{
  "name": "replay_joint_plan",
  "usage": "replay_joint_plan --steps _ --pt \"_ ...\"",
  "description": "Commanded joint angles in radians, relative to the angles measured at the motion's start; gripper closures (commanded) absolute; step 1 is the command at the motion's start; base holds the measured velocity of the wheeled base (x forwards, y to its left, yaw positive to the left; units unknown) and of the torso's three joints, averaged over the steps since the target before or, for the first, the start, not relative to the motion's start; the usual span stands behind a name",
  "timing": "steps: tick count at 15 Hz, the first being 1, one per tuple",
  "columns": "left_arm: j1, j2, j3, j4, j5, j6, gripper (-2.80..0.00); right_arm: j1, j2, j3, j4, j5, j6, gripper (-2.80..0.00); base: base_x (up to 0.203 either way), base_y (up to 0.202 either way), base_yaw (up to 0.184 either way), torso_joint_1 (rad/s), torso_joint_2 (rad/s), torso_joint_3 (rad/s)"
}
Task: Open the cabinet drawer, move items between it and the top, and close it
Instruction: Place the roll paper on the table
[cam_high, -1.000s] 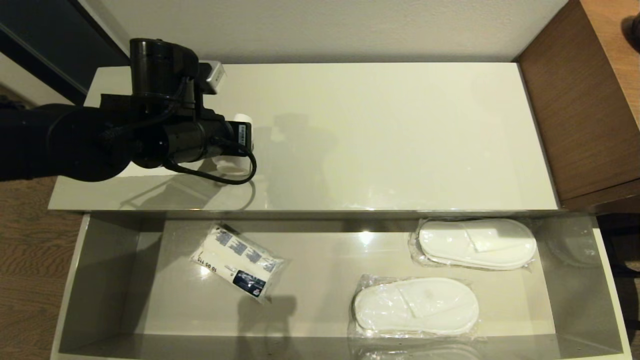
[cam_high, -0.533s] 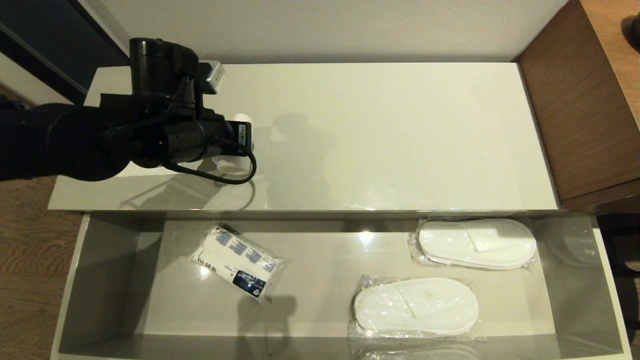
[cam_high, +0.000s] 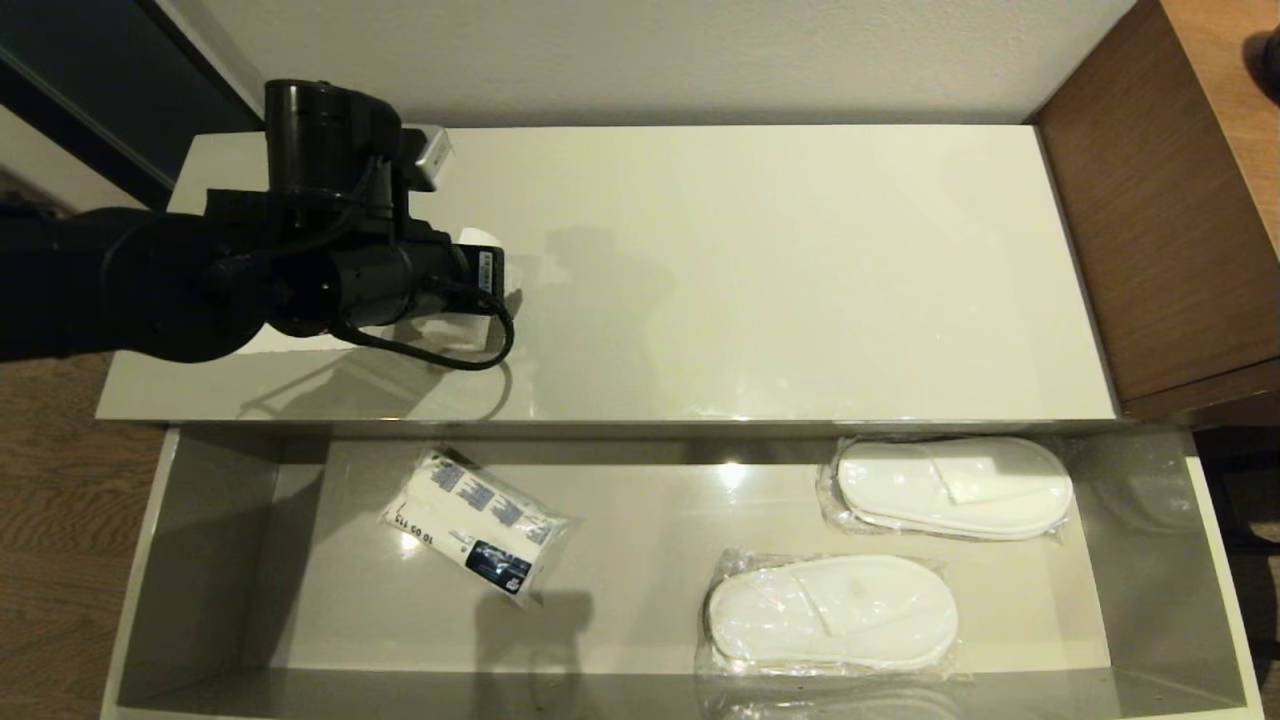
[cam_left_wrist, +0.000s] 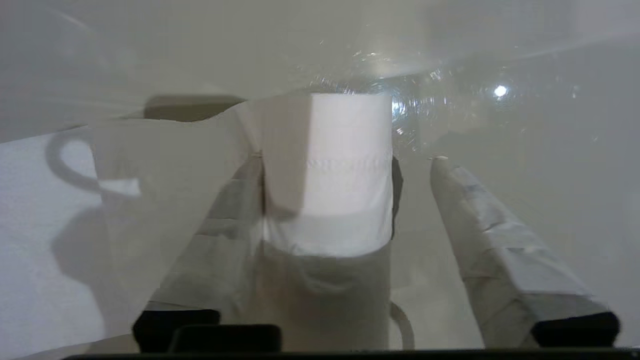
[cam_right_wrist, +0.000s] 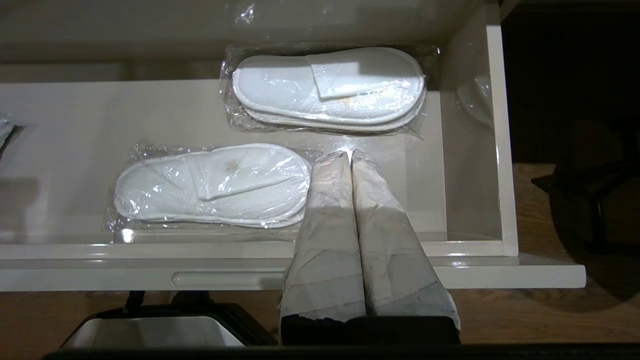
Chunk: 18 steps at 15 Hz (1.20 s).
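The left tool (cam_left_wrist: 345, 165) hangs low over the left part of the cabinet's top (cam_high: 780, 270), its taped fingers (cam_left_wrist: 480, 220) now spread apart around the toilet-paper roll (cam_left_wrist: 340, 170); half a second earlier they were closer together on it. In the left wrist view one finger lies close against the roll's side, whether touching cannot be told, while the other stands clear with bare surface showing between, so the roll appears to lie on its side on the glossy slab on its own, its loose tail (cam_left_wrist: 165, 190) draped off to one side. That widening reads as a release: the roll looks delivered to the top, and the likely next step is for the fingers to close again on the paper tail. Below, the cabinet drawer (cam_high: 200, 560) is pulled fully out, holding two packs of white slippers (cam_high: 830, 610) in clear plastic toward its right end, one nearer the front and one (cam_high: 955, 487) nearer the back, and a white packet with blue printing (cam_high: 475, 525) toward its left. The right tool (cam_right_wrist: 351, 157) hangs parked over the drawer's front right part, fingers pressed together and holding nothing. With the drawer not yet shut, the task looks partway done.
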Motion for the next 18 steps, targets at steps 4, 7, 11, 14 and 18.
replay_joint_plan --steps 4,7,11,14,18 --pt "-0.001 -0.011 -0.002 -0.007 0.0 -0.001 -2.8 0.0 0.001 0.0 0.0 0.001 0.0 0.0 0.0 0.0 0.0 0.0 0.0 0.0" --pt "-0.001 -0.1 0.001 0.007 0.002 -0.004 -2.8 0.0 0.0 0.0 0.0 0.0 0.0 0.0 0.0 0.0 0.0 0.0 0.0 0.0" --pt "0.001 -0.228 0.04 0.024 0.003 -0.004 -2.8 0.0 0.002 0.0 0.0 0.0 0.0 0.0 0.0 0.0 0.0 0.0 0.0 0.0" --pt "0.021 -0.337 0.075 0.075 0.004 -0.002 -2.8 0.0 0.0 0.0 0.0 0.001 0.0 0.0 0.0 0.0 0.0 0.0 0.0 0.0" --pt "0.08 -0.464 0.156 0.18 0.002 0.0 0.0 0.0 0.002 0.0 0.0 0.0 0.0 0.0 0.0 0.0 0.0 0.0 0.0 0.0"
